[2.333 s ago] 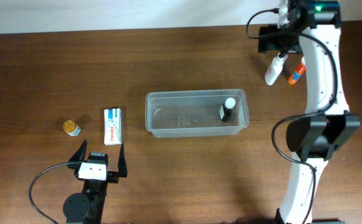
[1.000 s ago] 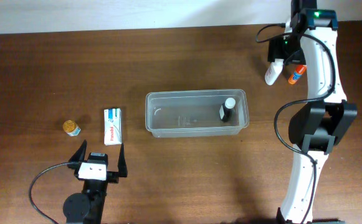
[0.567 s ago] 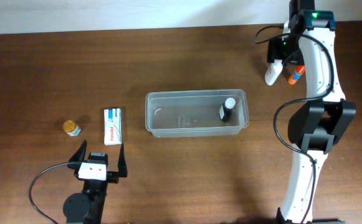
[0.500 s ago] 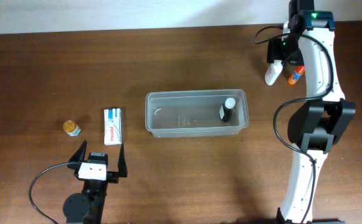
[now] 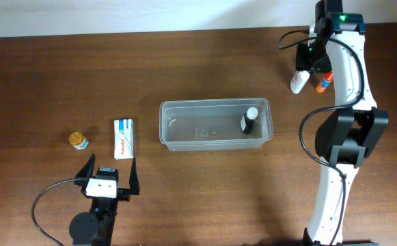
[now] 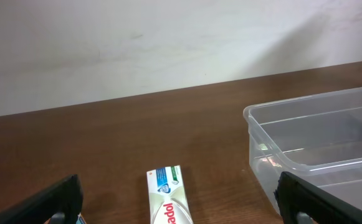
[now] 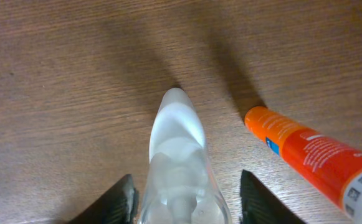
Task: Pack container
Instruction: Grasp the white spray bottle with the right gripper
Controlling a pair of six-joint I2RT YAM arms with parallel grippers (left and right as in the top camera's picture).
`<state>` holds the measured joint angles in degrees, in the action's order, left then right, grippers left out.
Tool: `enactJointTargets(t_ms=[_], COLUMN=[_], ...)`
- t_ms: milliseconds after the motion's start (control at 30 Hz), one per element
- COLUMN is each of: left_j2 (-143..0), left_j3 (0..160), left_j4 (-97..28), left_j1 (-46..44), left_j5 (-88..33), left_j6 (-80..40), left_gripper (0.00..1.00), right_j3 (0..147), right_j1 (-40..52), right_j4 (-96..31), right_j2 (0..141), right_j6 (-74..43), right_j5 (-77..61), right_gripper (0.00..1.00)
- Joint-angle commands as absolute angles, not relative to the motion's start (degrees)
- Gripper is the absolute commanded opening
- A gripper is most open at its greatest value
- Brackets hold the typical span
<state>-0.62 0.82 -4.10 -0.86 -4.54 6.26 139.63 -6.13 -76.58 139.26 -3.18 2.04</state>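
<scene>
The container (image 5: 198,103) stands mid-worktop, with a small bottle (image 5: 249,121) in its right end. A box (image 5: 122,139) and a jar (image 5: 78,140) lie to its left. A tube (image 5: 298,83) and a stick (image 5: 324,82) are near the far right corner.

dark brown wood table (image 5: 184,61). clear container (image 5: 162,127) sits mid-table. left of it, apart: white-and-blue box (image 5: 122,139) lying flat, then small yellow-topped jar (image 5: 78,140) further left. far right: white bottle (image 5: 298,81) standing upright, orange tube (image 5: 324,81) just beside it, not touching.

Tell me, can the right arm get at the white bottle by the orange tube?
Likely yes: the right gripper is half open, fingers either side of the white bottle; the orange tube lies apart.
</scene>
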Motion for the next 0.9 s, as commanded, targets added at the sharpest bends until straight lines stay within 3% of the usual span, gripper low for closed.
enactJointTargets(t_ms=[0,533,867], left_j2=[-0.3,-0.3,-0.3], left_j3=[0.5,0.5,0.5], left_j4=[-4.2,-4.2,-4.2], left_j1=[-0.6,-0.6,-0.6], left_j5=[-5.2,-5.2,-5.2], left_j6=[6.8,6.8,6.8], left_gripper=[0.99,0.99,0.99], right_j3=[139.3,139.3,140.3], right_j1=[-6.0,-6.0,-6.0], right_j4=[-76.4,-76.2,-76.8], right_j2=[140.2,140.2,140.0], right_j6=[-3.6,-3.6,-3.6], right_j5=[1.8,1.8,1.7], right_gripper=[0.42,0.22,0.21])
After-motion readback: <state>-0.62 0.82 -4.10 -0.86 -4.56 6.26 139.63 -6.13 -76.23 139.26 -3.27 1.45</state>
